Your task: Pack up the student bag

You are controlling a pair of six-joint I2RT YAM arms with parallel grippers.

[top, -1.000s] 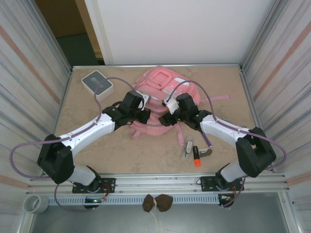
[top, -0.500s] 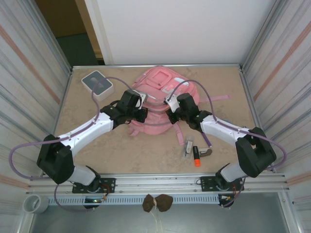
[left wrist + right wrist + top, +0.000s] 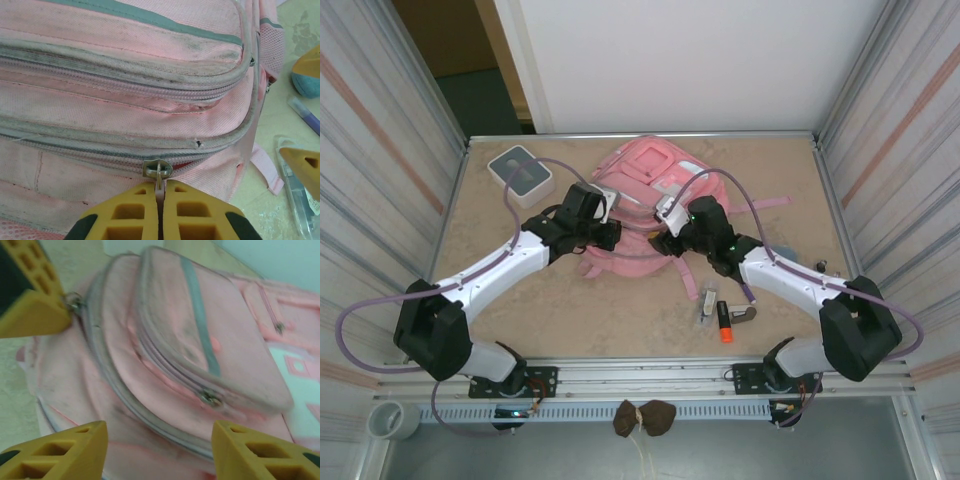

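you have the student bag [image 3: 645, 170] lying on the table [image 3: 610, 310], toward the far edge and about midway between left and right. its front pockets face up and one pink strap [image 3: 775, 202] reaches out to the right.

your left gripper [image 3: 160, 189] is nearly closed. its two yellow fingers meet and pinch the small metal zip pull [image 3: 158, 169] of the long zip that runs around the near part of the bag. the pull stands between the finger tips, and the fingers come at it from the near left side.

your right gripper [image 3: 159, 432] has its fingers clearly apart and nothing is between them. it hovers just over the near right part of the bag, close beside the left gripper. i cannot tell whether it touches the fabric. in its wrist view you see a second zip pull [image 3: 210, 399] on the smaller front pocket, between the two open fingers and a little beyond them.

at the far left, well apart from the bag, stands a small grey-and-white box [image 3: 520, 172]. on the near right of the table lies an orange marker [image 3: 725, 327], and just beside it, on its left, a clear packet [image 3: 706, 305].
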